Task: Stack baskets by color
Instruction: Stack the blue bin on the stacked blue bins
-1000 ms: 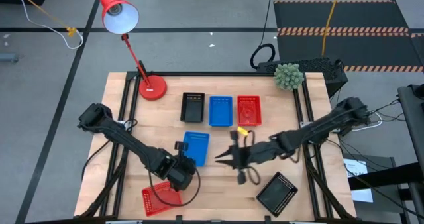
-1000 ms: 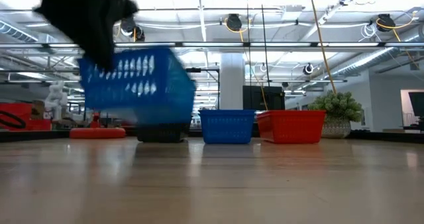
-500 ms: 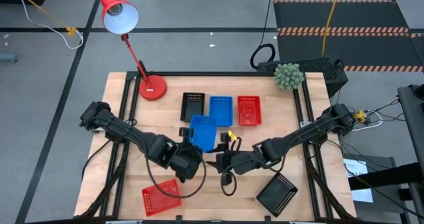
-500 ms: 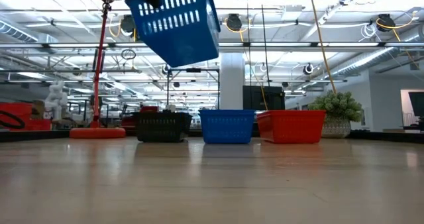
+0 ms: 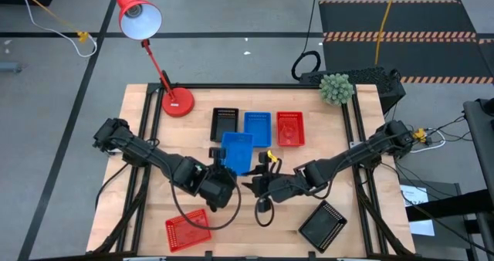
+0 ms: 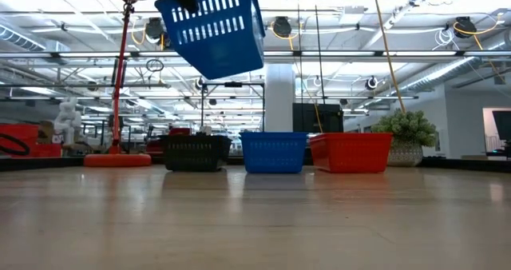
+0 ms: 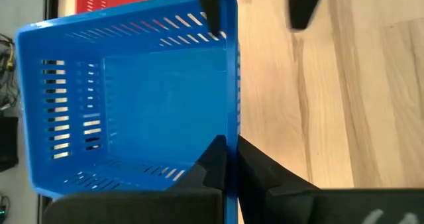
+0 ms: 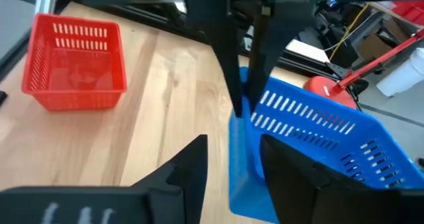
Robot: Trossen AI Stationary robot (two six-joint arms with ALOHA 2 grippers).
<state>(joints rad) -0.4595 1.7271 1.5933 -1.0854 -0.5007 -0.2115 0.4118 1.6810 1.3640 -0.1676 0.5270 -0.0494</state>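
From above, your left gripper [image 5: 221, 168] has its fingers pinched on the wall of the lifted blue basket [image 5: 236, 152], with the blue basket in the row [image 5: 257, 128] just beyond it. Low view: it hangs tilted, up and left of that target. Wrist views: your right gripper [image 5: 261, 185] is close by, its fingers parted around the lifted basket's wall.

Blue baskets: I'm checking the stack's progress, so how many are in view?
2 visible: one blue mesh plastic basket sits in the far row between black and red baskets; another hangs lifted in the left tool. More may be nested, hidden.
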